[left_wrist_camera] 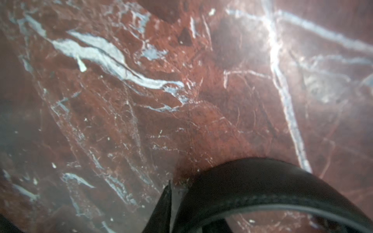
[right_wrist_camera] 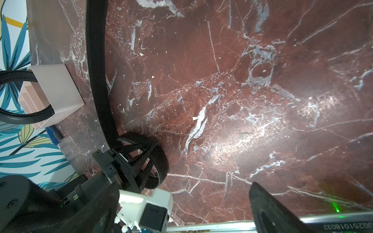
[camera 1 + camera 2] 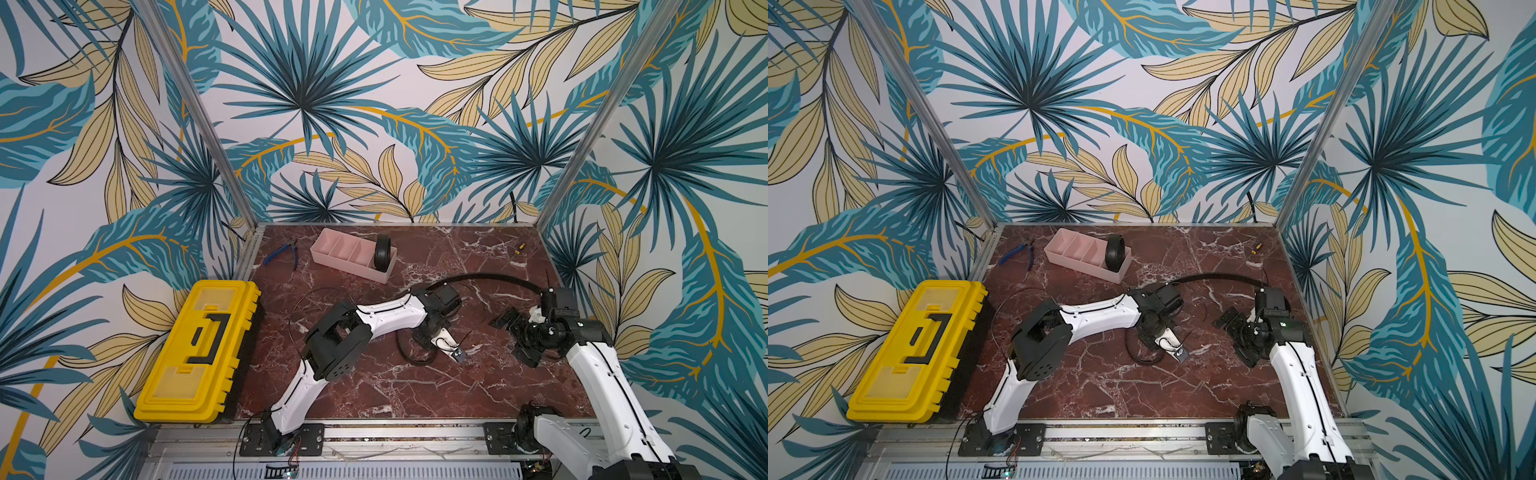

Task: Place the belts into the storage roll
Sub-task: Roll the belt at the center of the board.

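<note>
The pale pink storage roll (image 3: 328, 249) (image 3: 1065, 248) (image 2: 58, 88) lies at the back left of the marble table. One coiled belt (image 3: 382, 252) (image 3: 1115, 252) (image 2: 18, 76) stands upright in its end compartment. The other belt (image 3: 490, 277) (image 3: 1221, 277) (image 2: 96, 60) arcs across the table and ends in a coil (image 2: 159, 161) (image 1: 252, 187). My left gripper (image 3: 424, 343) (image 3: 1148, 340) is closing on that coil's wall. To its right my right gripper (image 3: 515, 338) (image 3: 1237, 338) hangs open and empty; both fingers show in the right wrist view.
A yellow toolbox (image 3: 199, 349) sits along the table's left edge. Blue-handled pliers (image 3: 284, 253) lie left of the storage roll, and a small yellow screwdriver (image 3: 519, 248) lies at the back right. Aluminium posts and patterned walls close in the table.
</note>
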Available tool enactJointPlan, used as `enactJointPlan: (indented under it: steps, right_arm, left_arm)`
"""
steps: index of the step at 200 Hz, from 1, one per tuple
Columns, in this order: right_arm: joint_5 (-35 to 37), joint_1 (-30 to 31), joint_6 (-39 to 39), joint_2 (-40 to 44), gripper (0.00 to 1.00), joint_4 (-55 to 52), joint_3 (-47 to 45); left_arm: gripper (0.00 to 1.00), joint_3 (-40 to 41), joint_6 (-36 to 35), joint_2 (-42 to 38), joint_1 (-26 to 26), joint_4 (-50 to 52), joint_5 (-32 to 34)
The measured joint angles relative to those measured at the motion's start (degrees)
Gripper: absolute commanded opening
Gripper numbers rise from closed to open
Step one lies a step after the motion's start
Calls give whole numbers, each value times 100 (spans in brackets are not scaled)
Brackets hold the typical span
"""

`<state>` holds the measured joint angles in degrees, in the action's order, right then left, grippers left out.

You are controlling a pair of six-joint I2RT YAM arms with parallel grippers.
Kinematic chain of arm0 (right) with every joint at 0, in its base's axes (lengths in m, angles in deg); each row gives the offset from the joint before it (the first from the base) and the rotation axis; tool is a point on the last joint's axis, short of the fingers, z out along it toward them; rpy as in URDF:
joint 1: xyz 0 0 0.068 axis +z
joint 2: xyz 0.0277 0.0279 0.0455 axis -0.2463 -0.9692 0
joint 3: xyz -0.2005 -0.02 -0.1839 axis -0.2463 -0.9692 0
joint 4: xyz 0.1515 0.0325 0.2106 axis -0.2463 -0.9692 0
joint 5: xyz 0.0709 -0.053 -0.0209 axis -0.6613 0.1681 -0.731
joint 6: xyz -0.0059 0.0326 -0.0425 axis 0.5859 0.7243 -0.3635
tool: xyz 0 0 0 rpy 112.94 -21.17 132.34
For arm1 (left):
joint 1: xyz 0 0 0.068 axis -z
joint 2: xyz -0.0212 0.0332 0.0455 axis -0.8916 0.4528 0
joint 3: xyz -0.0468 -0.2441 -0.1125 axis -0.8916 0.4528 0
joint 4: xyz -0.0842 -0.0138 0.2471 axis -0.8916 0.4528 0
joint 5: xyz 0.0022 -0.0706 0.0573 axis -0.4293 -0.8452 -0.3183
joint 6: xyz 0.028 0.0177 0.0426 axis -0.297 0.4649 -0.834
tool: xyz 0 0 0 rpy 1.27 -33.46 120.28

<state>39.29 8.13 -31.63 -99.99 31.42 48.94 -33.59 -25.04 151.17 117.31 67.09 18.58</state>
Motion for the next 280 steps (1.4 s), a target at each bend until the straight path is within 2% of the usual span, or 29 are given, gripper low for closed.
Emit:
enactJointPlan:
  steps: [37,108,134,166,220,248,280]
  right_arm:
    - [26,0,-26,-260,99,20,289]
    - [111,0,-199,-1353,99,442,1316]
    - [181,7,-450,-2249,99,570,1886]
    - [459,48,-885,-3753,99,413,3298]
    - [654,57,-1034,-5759,99,-190,5427]
    - [638,57,-992,-6457,98,-437,5827]
    - [603,85,-804,-6634,97,-586,5775]
  left_arm:
    - [0,111,411,-70,-127,116,-151]
    - [0,166,890,-111,-684,240,-474]
    - [0,125,1158,-96,-879,321,-590]
    - [0,-304,1738,157,-975,590,-649]
    - [0,-1054,2802,588,-1034,660,-566]
    - [0,-1191,3287,660,-1058,675,-527]
    - [0,-1480,3893,828,-1093,691,-544]
